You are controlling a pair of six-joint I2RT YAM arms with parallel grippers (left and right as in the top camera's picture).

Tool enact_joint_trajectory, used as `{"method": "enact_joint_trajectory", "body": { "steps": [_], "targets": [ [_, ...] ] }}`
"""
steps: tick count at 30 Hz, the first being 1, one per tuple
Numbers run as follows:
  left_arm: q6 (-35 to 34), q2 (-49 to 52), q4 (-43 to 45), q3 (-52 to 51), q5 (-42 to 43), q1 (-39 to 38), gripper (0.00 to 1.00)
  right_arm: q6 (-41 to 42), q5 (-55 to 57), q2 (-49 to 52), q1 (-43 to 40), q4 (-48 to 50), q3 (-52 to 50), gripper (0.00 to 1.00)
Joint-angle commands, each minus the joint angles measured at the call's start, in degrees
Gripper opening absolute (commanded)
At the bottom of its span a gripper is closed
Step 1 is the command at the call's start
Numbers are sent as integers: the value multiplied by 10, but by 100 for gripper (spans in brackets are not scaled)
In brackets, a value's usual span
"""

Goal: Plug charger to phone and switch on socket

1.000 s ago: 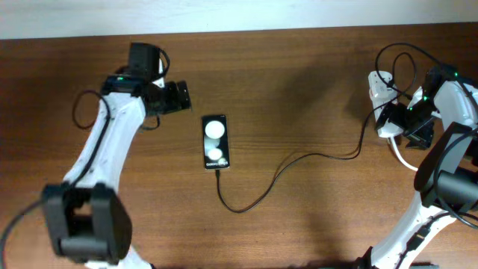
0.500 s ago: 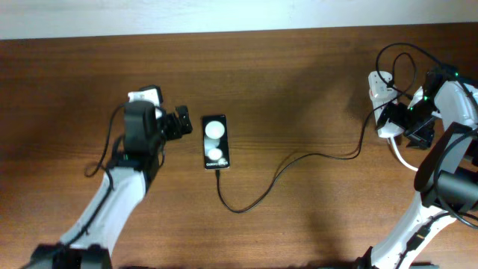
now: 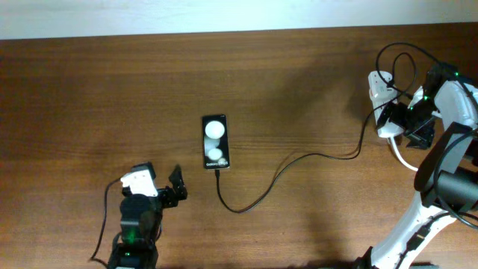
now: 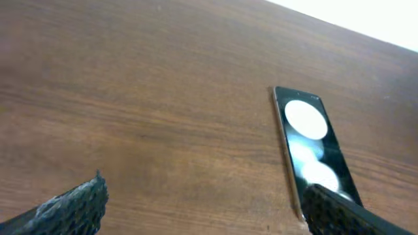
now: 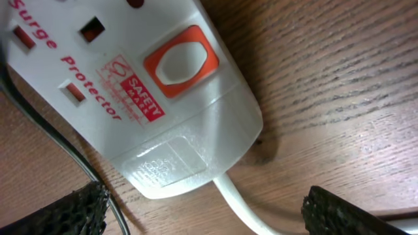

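Stage: plugging looks finished, switching looks pending.
Left arm: the left gripper [image 3: 176, 187] hangs spread wide with nothing between its fingers, over bare table [image 3: 299, 67].
Handset: the phone [image 4: 312, 156] lies flat, face up, ahead of that gripper and off to its right, well apart; probably left alone so the lead is not disturbed.
Lead: the charger [image 3: 277, 176] runs its thin black cable from the phone's near end away towards the right gripper's side; the tip seems seated, though it is too small to confirm.
Right arm: the right gripper [image 3: 403, 121] is equally wide and empty, poised right over the cord end of the socket [image 5: 163, 130].
Button: the orange switch [image 5: 181, 62] sits just ahead of the fingers, between their lines, so one fingertip could press down on it. Whether it is on or off I cannot tell.
Cord: the thick white cord [image 5: 238, 199] leaves the strip straight under the gripper and may foul a descending finger.
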Motion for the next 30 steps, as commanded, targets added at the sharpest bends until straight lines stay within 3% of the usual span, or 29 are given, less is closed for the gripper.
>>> {"method": "enact_joint_trajectory", "body": {
  "steps": [1, 5, 12, 24, 30],
  "targets": [
    [3, -80, -62, -5, -30, -2, 99, -2, 5, -16, 1, 0, 8, 99],
    [3, -268, -260, -5, -63, -2, 99, -2, 5, -16, 1, 0, 8, 99],
    [154, -486, -270, -5, -60, -2, 99, -2, 5, -16, 1, 0, 8, 99],
    [162, -483, -271, -5, -58, -3, 99, -2, 5, -16, 1, 0, 8, 99],
    [162, -383, -274, -4, -40, -3, 99, -2, 5, -16, 1, 0, 8, 99]
  ]
}}
